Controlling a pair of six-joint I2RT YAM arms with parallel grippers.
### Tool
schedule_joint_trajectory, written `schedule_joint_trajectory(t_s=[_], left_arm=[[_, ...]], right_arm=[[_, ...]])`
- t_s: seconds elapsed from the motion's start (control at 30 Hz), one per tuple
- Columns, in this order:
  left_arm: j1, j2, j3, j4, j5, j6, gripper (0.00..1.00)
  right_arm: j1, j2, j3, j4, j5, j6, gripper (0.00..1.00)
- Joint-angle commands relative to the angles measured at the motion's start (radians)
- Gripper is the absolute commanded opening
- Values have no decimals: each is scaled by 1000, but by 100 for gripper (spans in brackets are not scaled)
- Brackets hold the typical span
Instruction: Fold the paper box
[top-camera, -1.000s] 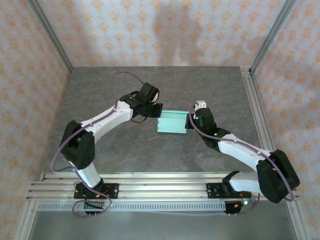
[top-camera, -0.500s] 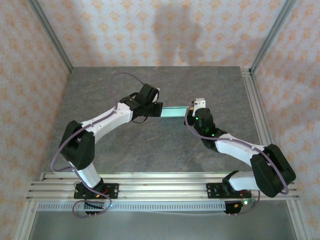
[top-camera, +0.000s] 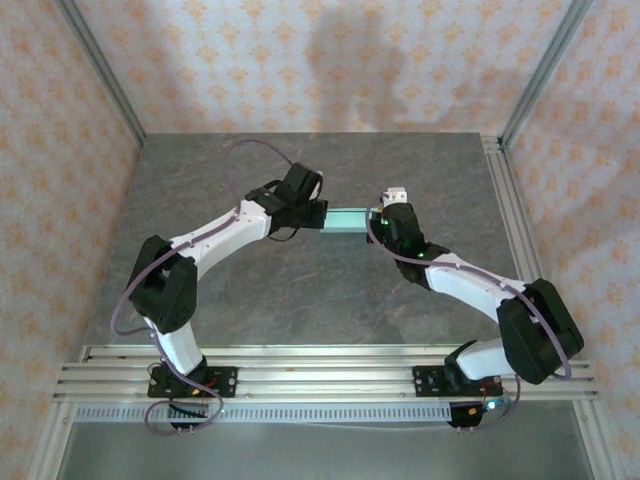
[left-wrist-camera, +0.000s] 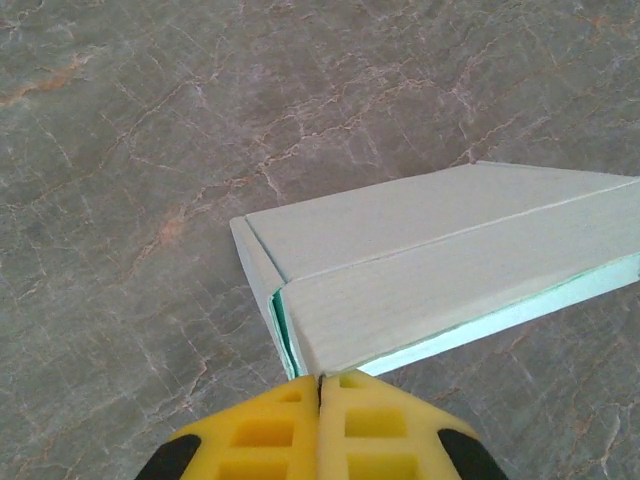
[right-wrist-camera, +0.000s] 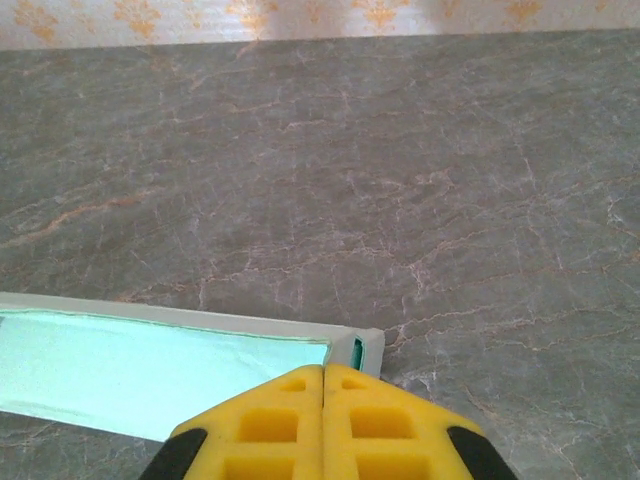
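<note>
Table (top-camera: 300, 290): grey marbled slab, patterned walls on three sides.

Left arm (top-camera: 215, 235) and right arm (top-camera: 470, 285): both reach toward mid-table, and their wrists face each other across the box.

Paper box (top-camera: 348, 219): pale mint card, folded into a flat rectangular form, spanning the gap between the two grippers around the table's middle. Its long axis runs left-right in the top view, one short end at each gripper. From above it reads as a narrow band. Left wrist view: the box (left-wrist-camera: 420, 270) extends away up and to the right, with two long panels meeting along a seam and its near corner at the pads. Right wrist view: the box (right-wrist-camera: 150, 370) runs off to the left, brighter mint inner face showing, corner at the pads.

Left gripper (top-camera: 318, 215) (left-wrist-camera: 320, 385): yellow pads pressed together, clamped on the left end of the box.

Right gripper (top-camera: 385, 215) (right-wrist-camera: 323, 372): pads likewise pressed together, pinching the right end.
</note>
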Motion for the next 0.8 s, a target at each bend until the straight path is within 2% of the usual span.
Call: schedule_joint_trajectory(t_s=[0.0,0.43,0.77], left_arm=[[-2,35,46,-32,11,24,0],[18,79,93,-65,20,39,0],[23,97,97,-72,14,41,0]], right_arm=[[-12,37,55,-72,-75,29,0],[-74,101,131,-164,-167,-12,0],[-74,172,122,-117,-179,-8,0]])
